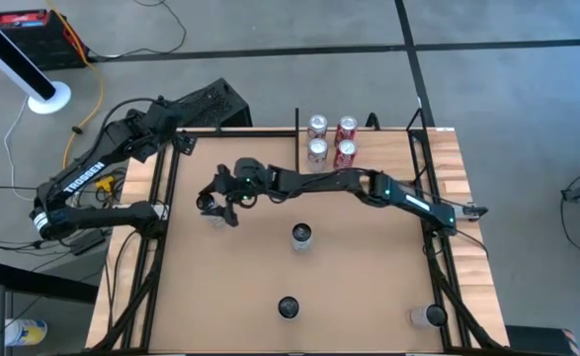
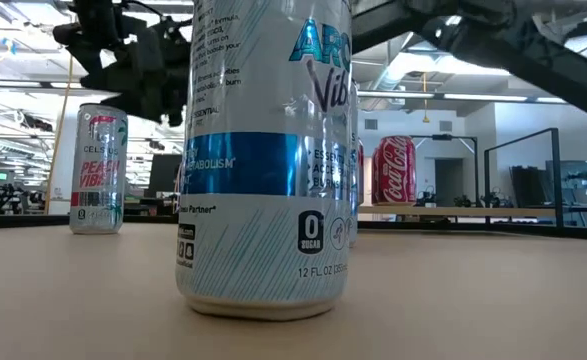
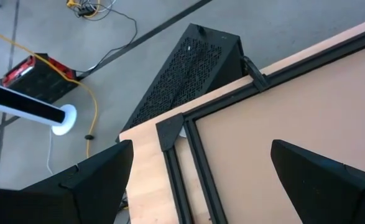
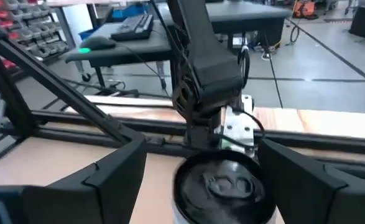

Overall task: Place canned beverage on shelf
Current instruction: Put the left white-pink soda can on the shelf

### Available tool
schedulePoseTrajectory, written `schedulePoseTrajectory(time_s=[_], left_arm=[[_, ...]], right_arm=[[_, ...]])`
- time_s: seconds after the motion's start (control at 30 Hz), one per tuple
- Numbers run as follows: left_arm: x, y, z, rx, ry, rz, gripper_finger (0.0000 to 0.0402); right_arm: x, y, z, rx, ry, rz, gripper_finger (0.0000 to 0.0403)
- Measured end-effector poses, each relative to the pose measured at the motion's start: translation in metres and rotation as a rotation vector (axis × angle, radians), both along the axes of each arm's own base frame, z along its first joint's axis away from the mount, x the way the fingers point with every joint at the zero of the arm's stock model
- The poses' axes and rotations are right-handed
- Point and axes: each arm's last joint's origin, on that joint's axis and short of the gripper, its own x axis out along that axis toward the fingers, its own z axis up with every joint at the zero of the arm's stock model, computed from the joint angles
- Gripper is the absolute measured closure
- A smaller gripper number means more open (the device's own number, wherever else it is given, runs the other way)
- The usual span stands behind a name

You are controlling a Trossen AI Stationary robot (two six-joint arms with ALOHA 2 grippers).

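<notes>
Tan desk [image 1: 270, 277] carried an upright can [image 4: 222, 186] near its left edge, directly below the right pincer [image 1: 213, 204], whose open fingers straddled its top without gripping; left pincer [image 3: 201, 180] waited open, off the far-left corner.

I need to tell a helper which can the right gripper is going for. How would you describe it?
On the tan table, look to its left-centre, where the right gripper hangs with fingers spread. The can sits between those fingers, apart from the four cans on the shelf. It alone has a gripper over it.
</notes>
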Motion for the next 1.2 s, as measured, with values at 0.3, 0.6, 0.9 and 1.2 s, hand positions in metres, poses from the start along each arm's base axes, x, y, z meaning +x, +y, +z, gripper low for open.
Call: schedulePoseTrajectory(time_s=[0.3,0.6,0.9,1.2], left_arm=[[0.0000,0.0000,0.0000,0.000,0.006,-0.005,0.0035],[0.0001,0.0001,0.0002,0.002,0.005,-0.004,0.0035],[0.0011,0.0003,0.0003,-0.007,-0.019,-0.016,0.0035],[0.0010,0.0002,0.0003,-0.007,-0.012,-0.020,0.0035]], right_arm=[[0.0014,-0.0010,0.0012,-0.088,-0.012,-0.062,0.0039],[0.0012,-0.0012,0.0000,-0.105,-0.003,-0.061,0.0028],[0.0003,-0.0021,-0.0035,-0.119,0.034,-0.062,0.0028],[-0.0007,-0.0022,-0.0073,-0.150,0.067,-0.047,0.0028]])
